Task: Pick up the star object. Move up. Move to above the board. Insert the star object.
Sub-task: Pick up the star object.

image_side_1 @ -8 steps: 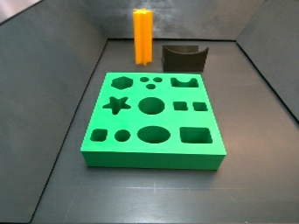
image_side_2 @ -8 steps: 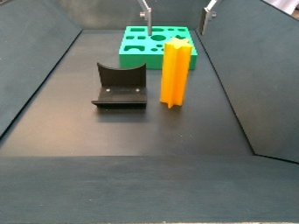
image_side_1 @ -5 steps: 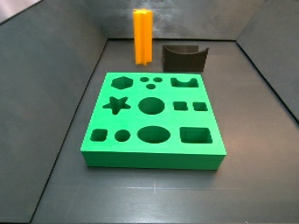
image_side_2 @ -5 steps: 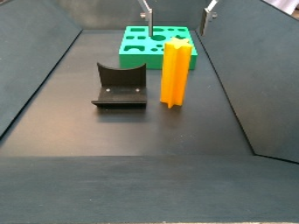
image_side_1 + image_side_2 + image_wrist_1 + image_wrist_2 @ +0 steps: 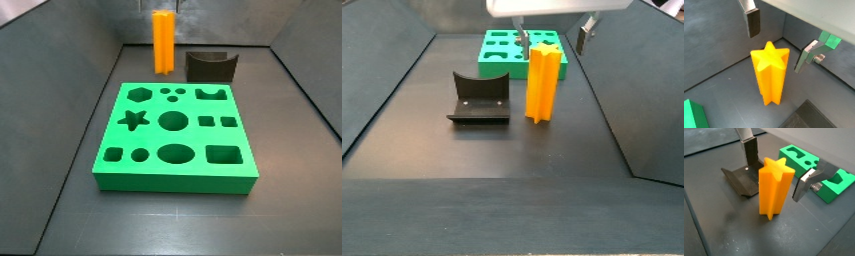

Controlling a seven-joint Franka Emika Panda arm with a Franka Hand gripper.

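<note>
The star object [image 5: 769,75] is a tall bright orange prism standing upright on the dark floor; it shows in both wrist views [image 5: 774,188] and both side views [image 5: 162,42] [image 5: 541,85]. My gripper [image 5: 556,35] is open just above its top, with one finger on each side and not touching it [image 5: 779,39] [image 5: 777,168]. The silver fingers [image 5: 750,153] have dark pads and hold nothing. The green board [image 5: 174,135] lies flat with its cut-out holes up, apart from the star object [image 5: 500,50].
The fixture [image 5: 477,98], a dark L-shaped bracket, stands beside the star object [image 5: 210,66] [image 5: 741,180]. Sloped dark grey walls [image 5: 643,90] close in the floor on both sides. A corner of the board shows behind one finger [image 5: 836,183].
In a side view my gripper has come down: its body now shows at the top and the fingers reach the star object's top. Star object, board and fixture have not moved.
</note>
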